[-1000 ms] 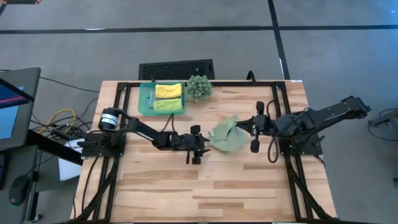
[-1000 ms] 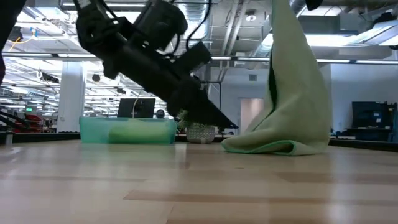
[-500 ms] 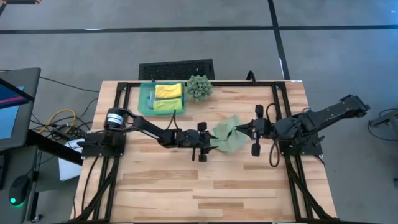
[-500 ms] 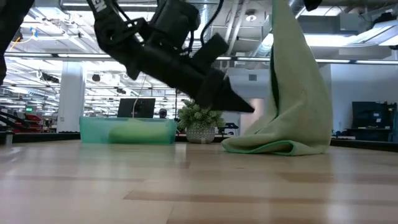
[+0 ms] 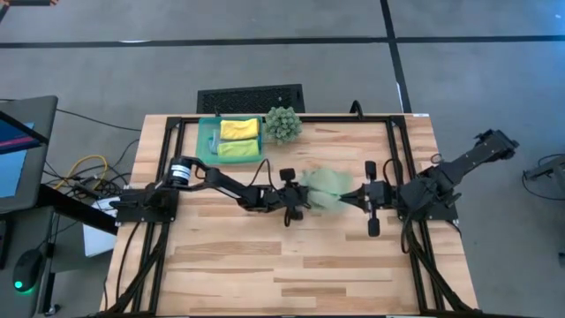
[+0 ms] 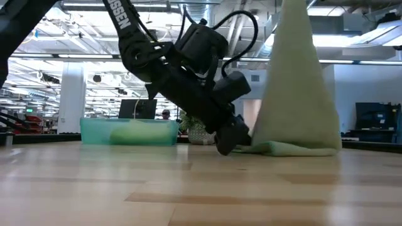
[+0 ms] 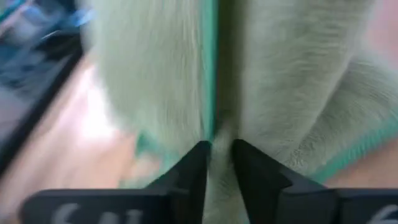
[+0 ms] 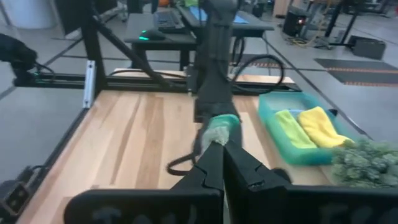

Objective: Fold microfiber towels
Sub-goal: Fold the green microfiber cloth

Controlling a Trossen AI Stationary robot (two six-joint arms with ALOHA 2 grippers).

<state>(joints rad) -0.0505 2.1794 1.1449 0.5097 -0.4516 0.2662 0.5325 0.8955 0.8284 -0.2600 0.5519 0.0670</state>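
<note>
You had two towels, the yellow towel (image 5: pixel 239 129) and the lime towel (image 5: pixel 238 148), folded in the tray (image 5: pixel 206 141) at eleven o'clock. The sage towel (image 5: pixel 325 187), mid-table, remained unfolded: right gripper (image 5: pixel 351 196) pinched it aloft, left gripper (image 7: pixel 216 163) pinched its lower edge.

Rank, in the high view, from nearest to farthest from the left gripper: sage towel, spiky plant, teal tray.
From the left gripper:
1. Sage towel, at its fingers, table centre.
2. Spiky plant, far edge.
3. Teal tray, far-left corner, holding folded towels.
</note>
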